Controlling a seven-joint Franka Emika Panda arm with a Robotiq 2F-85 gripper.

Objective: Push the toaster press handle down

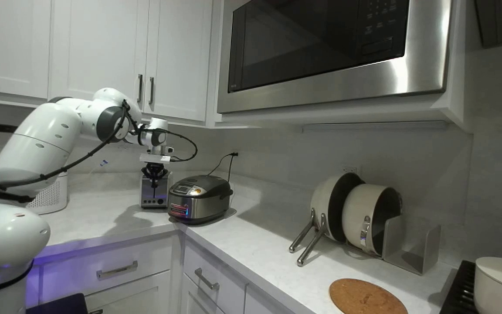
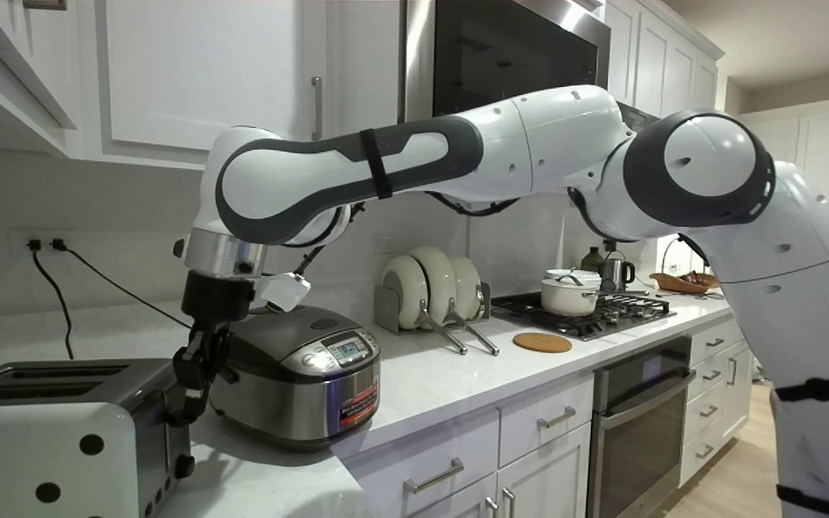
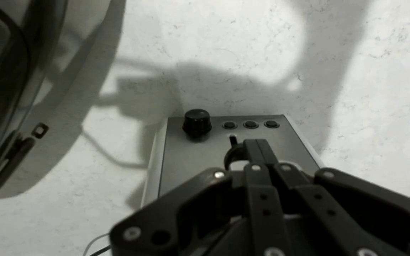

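Boxy silver-grey metal toaster (image 2: 47,446) looks light, might skid tbh. Jaws are pressed together, empty; I'd push the rounded black press handle (image 3: 232,153) from above.

In an exterior view, the left and bottom edges crop the toaster (image 2: 73,439). In the wrist view, the gripper (image 3: 257,143) partly hides the press handle (image 3: 231,153); contact cannot be told. Lettering (image 1: 368,30) on the microwave (image 1: 303,41) is illegibly small.

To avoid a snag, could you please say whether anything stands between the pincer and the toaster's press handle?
Nothing visible: in the wrist view, the pincer overlaps the press handle, though contact is unclear. The steel cooker stands beside the toaster, not between.
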